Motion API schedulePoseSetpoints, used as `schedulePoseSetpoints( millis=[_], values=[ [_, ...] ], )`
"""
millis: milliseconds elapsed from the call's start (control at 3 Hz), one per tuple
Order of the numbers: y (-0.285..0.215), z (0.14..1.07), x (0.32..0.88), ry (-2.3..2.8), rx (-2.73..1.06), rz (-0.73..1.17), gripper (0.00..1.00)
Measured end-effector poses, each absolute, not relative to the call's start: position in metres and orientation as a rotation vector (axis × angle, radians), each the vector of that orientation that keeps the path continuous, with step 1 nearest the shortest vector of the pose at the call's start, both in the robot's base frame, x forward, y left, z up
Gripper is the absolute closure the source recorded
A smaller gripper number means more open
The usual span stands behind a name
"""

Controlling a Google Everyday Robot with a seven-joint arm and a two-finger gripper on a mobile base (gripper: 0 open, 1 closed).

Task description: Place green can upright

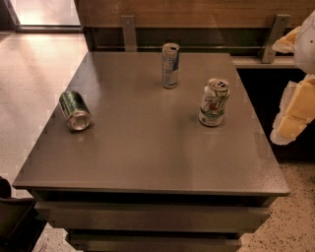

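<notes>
- The single camera sits high over the near edge of the bench point(147, 147), tilted steeply down and facing the far wall point(197, 15).
- It stands close: the bench fills most of the view, with floor point(29, 98) at the left.
- The pincer point(291, 123) pokes in at the right edge, off the bench's right side.

A grey-brown table point(147, 157) with drawer fronts below stands on a pale speckled floor point(295, 221). Behind it runs a wooden wall panel point(197, 10) carried on metal brackets point(272, 37). Warm light washes the floor at upper left.
</notes>
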State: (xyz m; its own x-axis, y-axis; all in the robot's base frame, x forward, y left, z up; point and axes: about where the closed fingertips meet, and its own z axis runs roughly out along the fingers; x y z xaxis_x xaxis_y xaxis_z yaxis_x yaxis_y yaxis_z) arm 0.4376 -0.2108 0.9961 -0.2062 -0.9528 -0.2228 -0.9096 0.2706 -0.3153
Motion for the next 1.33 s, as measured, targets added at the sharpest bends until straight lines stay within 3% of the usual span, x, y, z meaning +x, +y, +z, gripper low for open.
schedulePoseSetpoints(
  millis=[667, 1333],
  values=[
    [-0.204, 1.001, 0.442, 2.153, -1.680, -0.162, 0.00],
    [-0.139, 1.007, 0.457, 2.061, -1.656, -0.071, 0.00]
  ],
)
